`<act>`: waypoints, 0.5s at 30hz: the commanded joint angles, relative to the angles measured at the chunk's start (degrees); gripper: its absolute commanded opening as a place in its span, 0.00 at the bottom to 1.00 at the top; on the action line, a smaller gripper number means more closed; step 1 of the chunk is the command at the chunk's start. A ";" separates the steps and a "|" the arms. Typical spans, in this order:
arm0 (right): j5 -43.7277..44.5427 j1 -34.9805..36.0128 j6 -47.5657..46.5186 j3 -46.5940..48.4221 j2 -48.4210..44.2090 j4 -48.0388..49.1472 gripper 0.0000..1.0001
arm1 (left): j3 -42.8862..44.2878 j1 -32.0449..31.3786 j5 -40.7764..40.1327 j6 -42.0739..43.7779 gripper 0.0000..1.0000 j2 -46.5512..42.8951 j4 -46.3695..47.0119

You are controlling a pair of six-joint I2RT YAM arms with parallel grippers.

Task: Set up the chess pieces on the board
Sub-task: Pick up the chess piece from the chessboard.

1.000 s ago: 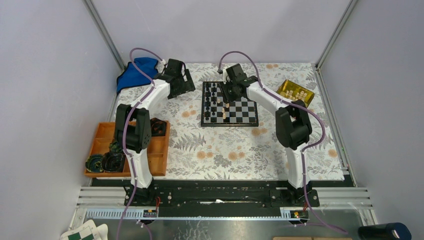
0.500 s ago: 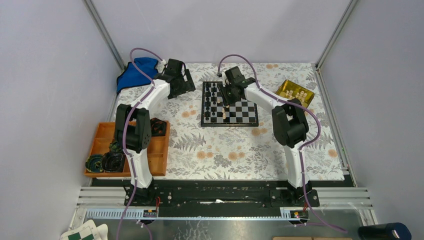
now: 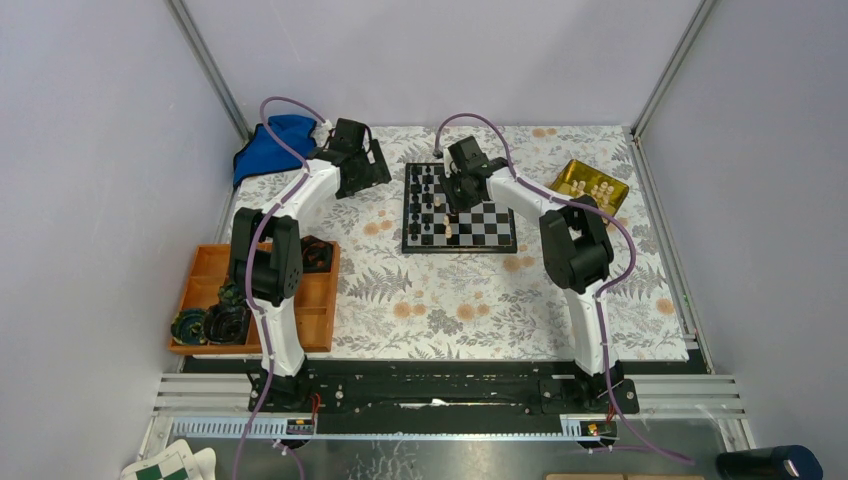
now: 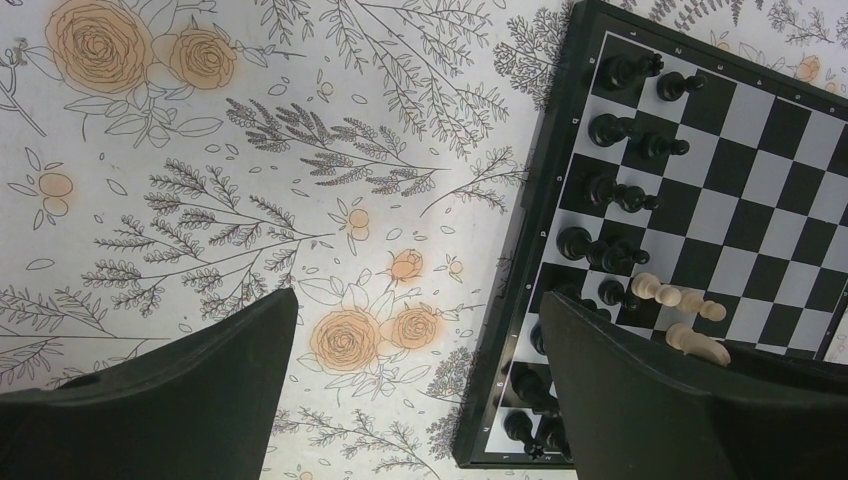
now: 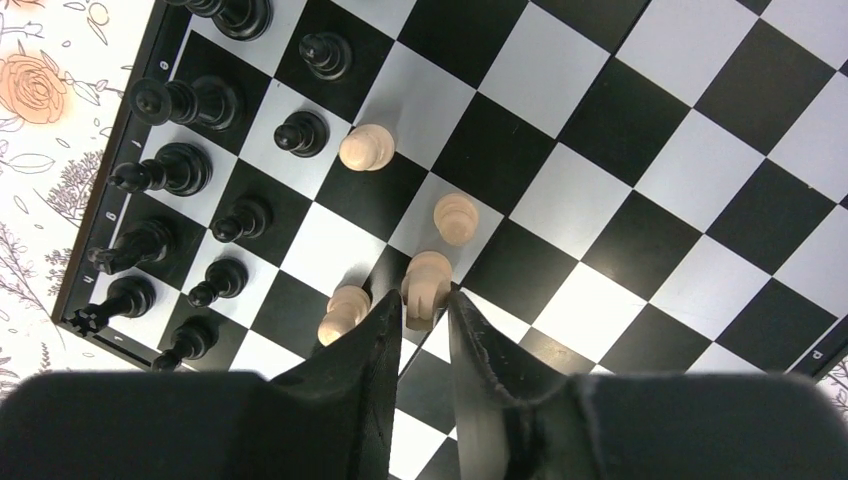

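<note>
The black-and-white board (image 3: 459, 248) lies at the table's far middle. Several black pieces (image 3: 425, 205) stand in two rows on its left side, and also show in the left wrist view (image 4: 610, 130) and right wrist view (image 5: 170, 170). Three pale pieces (image 5: 365, 147) stand loose near them. My right gripper (image 5: 422, 305) hangs over the board (image 5: 600, 200), shut on a pale piece (image 5: 426, 285) at its fingertips. In the top view the right gripper (image 3: 455, 195) is over the board's left half. My left gripper (image 4: 415, 330) is open and empty over the cloth, just left of the board (image 4: 760, 180).
A gold tin (image 3: 592, 185) with pale pieces sits right of the board. An orange tray (image 3: 300, 330) with dark objects is at the left. A blue cloth (image 3: 270, 140) lies at the far left corner. A green-and-white checkered thing (image 3: 165, 465) lies off the table, bottom left.
My right arm has shifted a little to the left over the board. The left arm has not moved.
</note>
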 commanded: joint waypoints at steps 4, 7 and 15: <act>1.40 0.16 -1.36 2.27 -0.37 0.96 0.20 | -0.44 0.43 0.41 -0.35 0.99 -0.60 3.10; 2.24 0.21 -1.62 1.75 -1.08 1.00 0.14 | -0.53 0.36 0.41 -0.35 0.99 -0.67 3.12; 5.11 -0.02 -1.96 0.17 -4.39 0.76 0.07 | -0.87 0.43 0.06 -0.17 0.99 -1.22 3.11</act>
